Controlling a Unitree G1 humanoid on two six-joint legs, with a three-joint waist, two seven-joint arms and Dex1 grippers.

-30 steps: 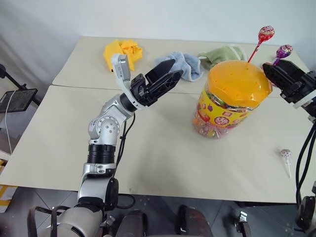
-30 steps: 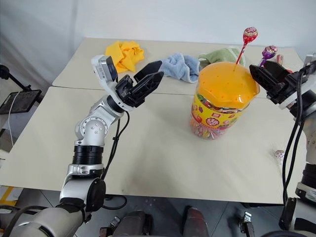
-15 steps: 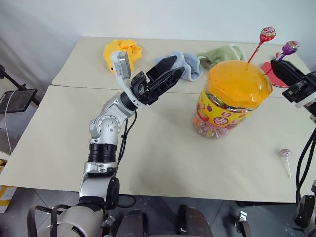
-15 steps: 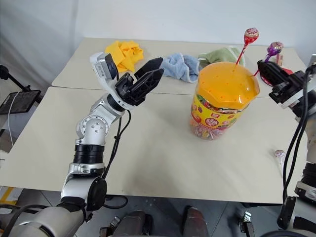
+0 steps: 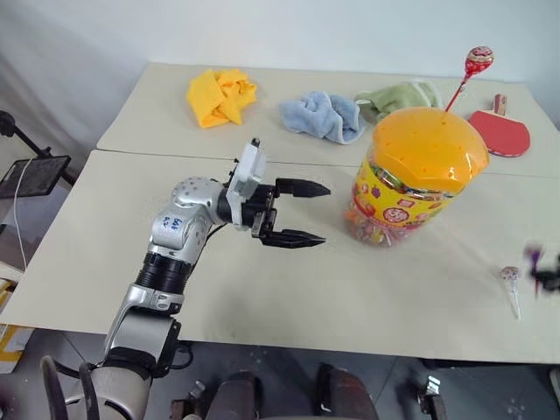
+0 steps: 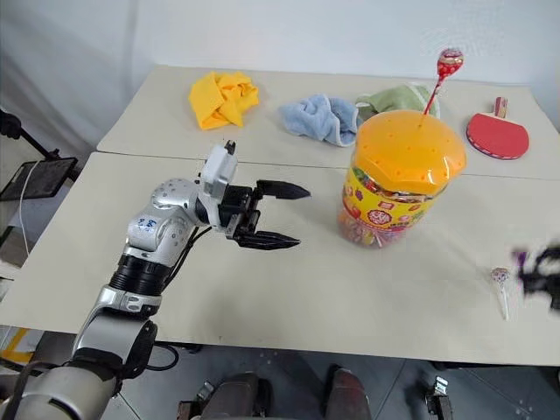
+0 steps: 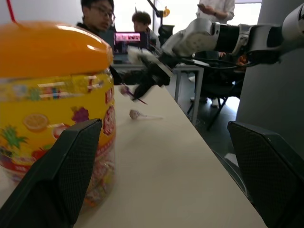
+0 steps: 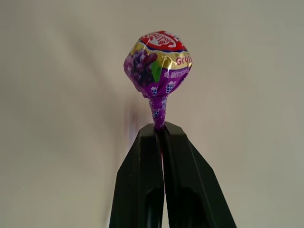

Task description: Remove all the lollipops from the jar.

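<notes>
The jar (image 5: 418,179), a clear tub with an orange domed lid, stands right of centre on the table. A red lollipop (image 5: 478,61) sticks up from the lid's far side. My right gripper (image 8: 160,128) is shut on the stick of a purple lollipop (image 8: 156,61). It is blurred, low over the table's right front (image 5: 544,273), beside a silvery-pink lollipop (image 5: 509,276) lying flat there. My left gripper (image 5: 302,213) is open and level, just left of the jar and pointing at it, with nothing between its fingers.
A yellow cloth (image 5: 220,94), a blue cloth (image 5: 321,115) and a green cloth (image 5: 395,96) lie along the far table. A red paddle (image 5: 499,131) lies at the back right. Beyond the table's right end, people (image 7: 102,14) sit at desks.
My right gripper has shut on the purple lollipop, drawn it out of the lid and carried it down to the table's right front. My left gripper sank and turned level, its fingers still open.
</notes>
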